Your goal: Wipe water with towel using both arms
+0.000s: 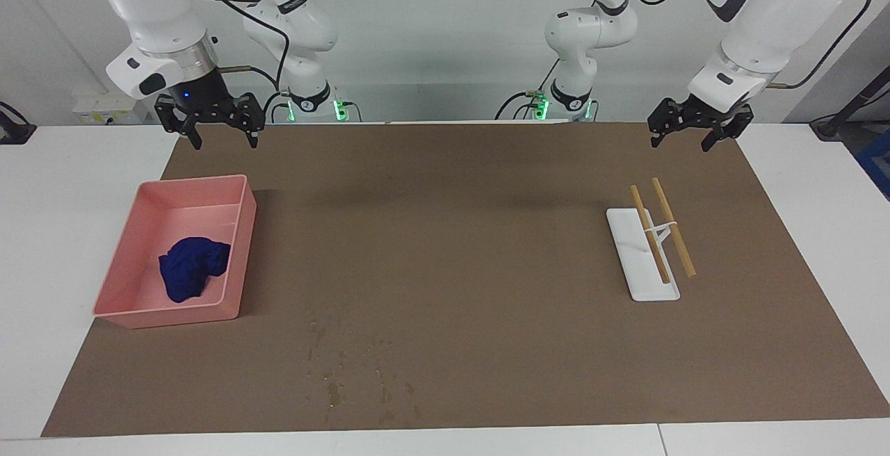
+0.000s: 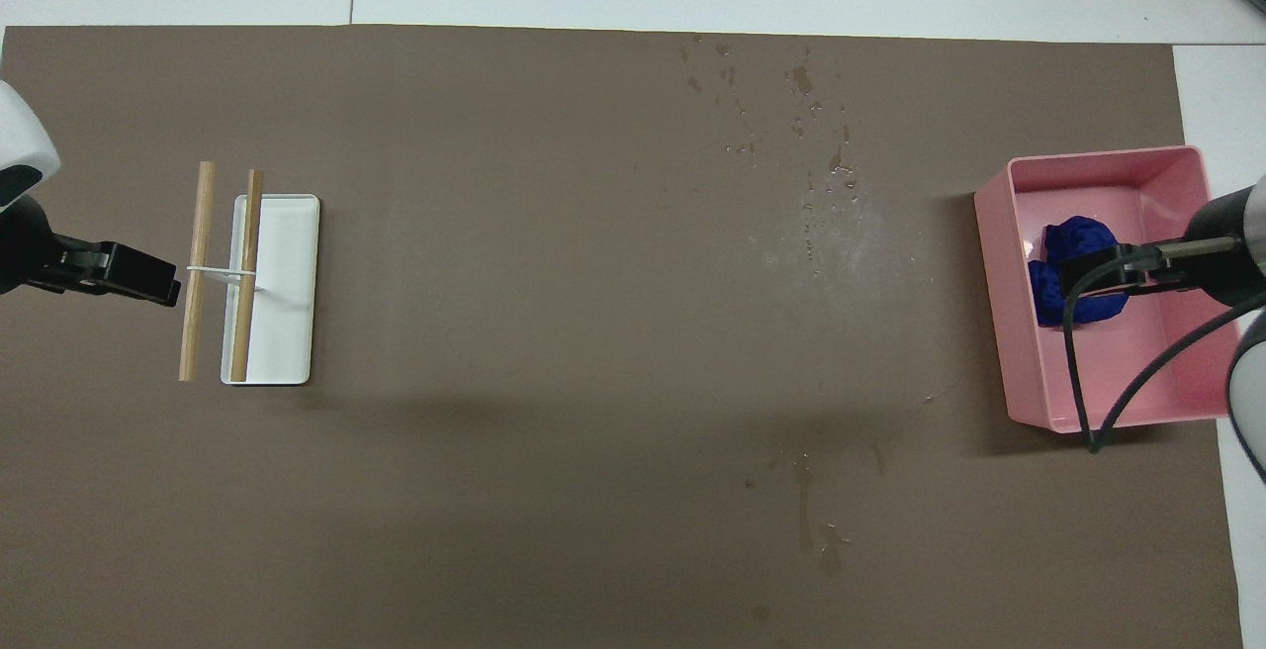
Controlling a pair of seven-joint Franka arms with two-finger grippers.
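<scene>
The small, crumpled, deep navy-blue cloth towel [image 1: 192, 266] lies loose inside the pink rectangular plastic tray [image 1: 240, 254], at about nine o'clock in the facing view, toward the right arm's end of the table. In the overhead view the towel [image 2: 1078, 245] shows at three o'clock, partly crossed by the arm's black cable. The scattered glossy water droplets and darker specks [image 1: 361, 372] sit on the brown mat [image 1: 452, 233] at about seven o'clock in the facing view, farther from the robots than the tray; in the overhead view they [image 2: 801, 125] spread near one o'clock, with a smaller streak nearer to the robots.

The right end effector [image 1: 221, 135] hangs in the air with its fingers spread apart and empty, high over the tray's end of the table, touching nothing. The left end effector [image 1: 685, 137] hangs likewise open and empty at about two o'clock in the facing view, over the mat beside two tan wooden sticks [image 1: 664, 230] joined by a white band. One stick lies across the flat white rectangular plate [image 1: 629, 254]; the other lies just beside it.
</scene>
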